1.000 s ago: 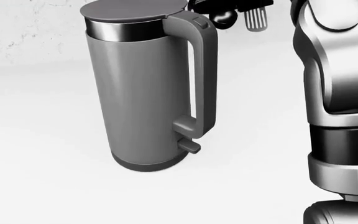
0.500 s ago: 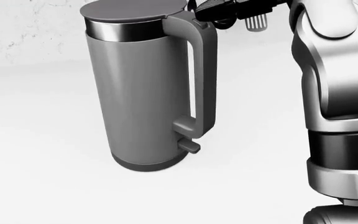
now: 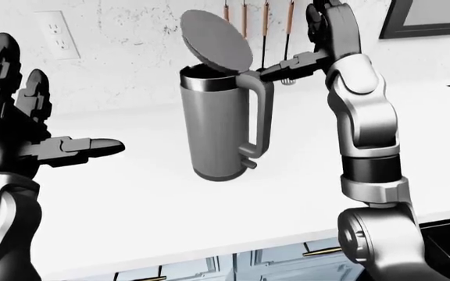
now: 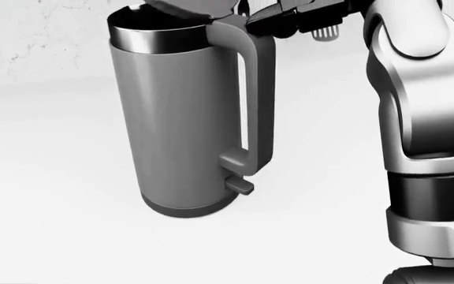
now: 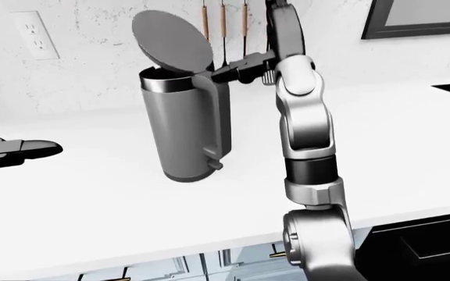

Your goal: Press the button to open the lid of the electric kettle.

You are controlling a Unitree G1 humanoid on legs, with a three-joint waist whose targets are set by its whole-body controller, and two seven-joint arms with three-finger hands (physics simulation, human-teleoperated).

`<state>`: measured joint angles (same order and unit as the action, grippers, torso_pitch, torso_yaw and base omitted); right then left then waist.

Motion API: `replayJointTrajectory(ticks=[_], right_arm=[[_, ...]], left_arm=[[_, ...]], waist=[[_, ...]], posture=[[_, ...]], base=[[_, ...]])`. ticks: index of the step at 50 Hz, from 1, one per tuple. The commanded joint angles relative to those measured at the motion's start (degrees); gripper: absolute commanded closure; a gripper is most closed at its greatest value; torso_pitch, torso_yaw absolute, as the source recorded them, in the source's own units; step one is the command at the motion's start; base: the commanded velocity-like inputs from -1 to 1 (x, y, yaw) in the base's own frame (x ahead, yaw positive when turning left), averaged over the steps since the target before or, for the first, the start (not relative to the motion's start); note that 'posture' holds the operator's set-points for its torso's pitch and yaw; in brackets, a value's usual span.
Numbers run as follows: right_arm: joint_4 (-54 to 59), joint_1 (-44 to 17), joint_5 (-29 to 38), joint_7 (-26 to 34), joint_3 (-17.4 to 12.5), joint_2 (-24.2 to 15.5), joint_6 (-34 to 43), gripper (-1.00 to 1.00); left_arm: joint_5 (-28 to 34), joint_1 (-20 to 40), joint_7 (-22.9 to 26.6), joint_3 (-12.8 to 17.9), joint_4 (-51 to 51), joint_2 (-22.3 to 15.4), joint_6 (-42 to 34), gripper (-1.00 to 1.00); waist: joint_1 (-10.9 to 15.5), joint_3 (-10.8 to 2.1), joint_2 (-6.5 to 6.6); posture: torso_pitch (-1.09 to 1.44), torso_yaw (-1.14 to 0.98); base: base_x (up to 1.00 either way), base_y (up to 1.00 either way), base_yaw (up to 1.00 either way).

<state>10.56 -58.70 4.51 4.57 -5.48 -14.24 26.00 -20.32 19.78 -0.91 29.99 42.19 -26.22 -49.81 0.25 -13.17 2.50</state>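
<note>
The grey electric kettle (image 3: 221,129) stands upright on the white counter (image 3: 147,205). Its round lid (image 3: 216,42) is swung up and tilted back, so the steel rim (image 4: 152,26) shows an open mouth. My right hand (image 3: 295,63) hangs above and to the right of the kettle. One black finger (image 4: 278,21) stretches left and rests on the top of the handle (image 4: 258,89), where the button sits; the finger hides the button. The other fingers point upward, holding nothing. My left hand (image 3: 53,111) is open at the left of the left-eye view, well apart from the kettle.
A wall outlet (image 3: 66,35) is at the upper left. Utensils (image 3: 244,17) hang on the wall behind the kettle, among them a spatula (image 4: 325,31). A dark frame (image 3: 432,17) is at the top right. Cabinet fronts (image 3: 287,257) show below the counter edge.
The lid lay flat on the kettle before and now stands up, open. My right hand's finger came down and left onto the handle top. The kettle has not shifted.
</note>
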Motion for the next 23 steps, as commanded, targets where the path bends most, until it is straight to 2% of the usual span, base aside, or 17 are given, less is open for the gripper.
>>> replayJointTrajectory(ticks=[1,23], right_arm=[[-1.13,-1.89,0.39,-0.38,-0.41,-0.52,-1.52,-1.0],[0.6,0.78,3.21,-1.87,-0.76,-1.55,-4.68,-1.0]], left_arm=[[-0.02,1.38,-0.2,0.55,1.12,-0.91,1.23,-1.0],[-0.16,1.43,-0.3,0.4,1.2,-0.84,1.22,-1.0]], waist=[[-0.01,-0.57,0.18],[0.24,-0.69,-0.1]], posture=[[-0.34,0.0],[-0.34,0.0]], base=[[0.0,0.0,0.0],[0.0,0.0,0.0]])
